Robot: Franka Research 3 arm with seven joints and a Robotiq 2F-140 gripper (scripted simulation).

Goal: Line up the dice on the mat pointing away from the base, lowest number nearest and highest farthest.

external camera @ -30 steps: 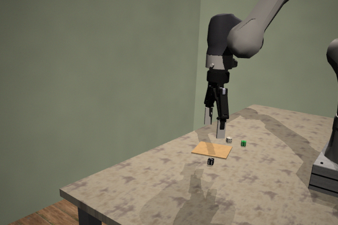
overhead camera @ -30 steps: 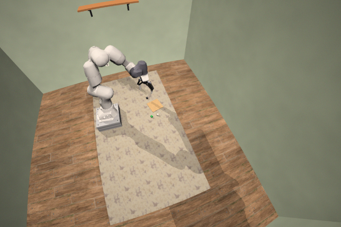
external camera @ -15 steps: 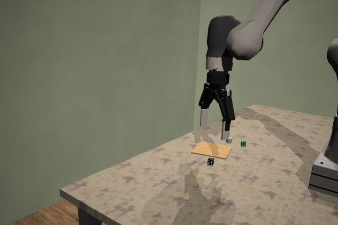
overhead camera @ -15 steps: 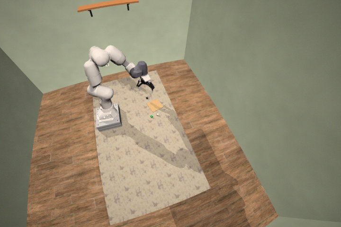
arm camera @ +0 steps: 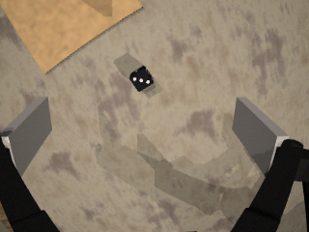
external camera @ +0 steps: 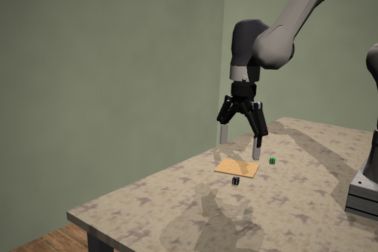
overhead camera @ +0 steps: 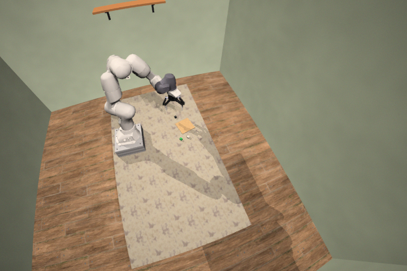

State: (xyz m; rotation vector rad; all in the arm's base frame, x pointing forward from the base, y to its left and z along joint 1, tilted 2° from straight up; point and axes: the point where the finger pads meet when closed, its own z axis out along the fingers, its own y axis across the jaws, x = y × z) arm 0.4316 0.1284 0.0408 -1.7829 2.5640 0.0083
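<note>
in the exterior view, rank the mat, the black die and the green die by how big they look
1. mat, plainly largest.
2. black die and green die: nearly alike. The black one looks slightly bigger, but it stands nearer the camera, so no ranking between them.

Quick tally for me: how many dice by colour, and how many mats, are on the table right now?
Black die: 1
Green die: 1
White die: 1
Tan mat: 1
Total: 4 things, 3 dice and 1 mat. All three dice are off the mat.
</note>
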